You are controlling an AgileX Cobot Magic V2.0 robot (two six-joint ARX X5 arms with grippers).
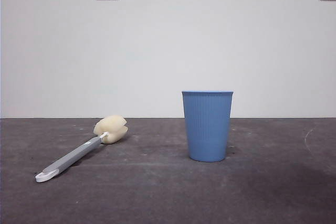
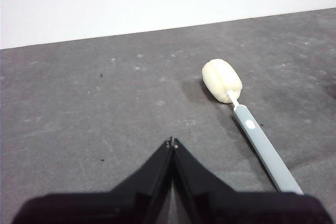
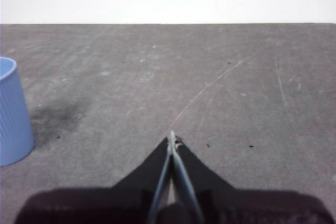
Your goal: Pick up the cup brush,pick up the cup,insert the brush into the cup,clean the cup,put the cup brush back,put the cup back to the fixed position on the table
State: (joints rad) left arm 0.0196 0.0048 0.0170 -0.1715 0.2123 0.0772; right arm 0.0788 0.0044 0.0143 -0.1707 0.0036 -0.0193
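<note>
Risk sits with your first grasp: the cup brush lies flat on the tabletop, just beside your left end effector, whose jaws are pressed together and empty, so they may scrape or roll its slim handle. Your right end effector, likewise closed, has the blue ribbed cup upright off to one side; I can't see whether anything is inside.

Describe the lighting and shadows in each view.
Front view: even, soft light; the blue ribbed plastic cup casts a faint shadow. Left wrist view: the cream sponge-headed cup brush throws a soft shadow. Right wrist view: wall overexposed, a dark smudge on the dark grey table.
</note>
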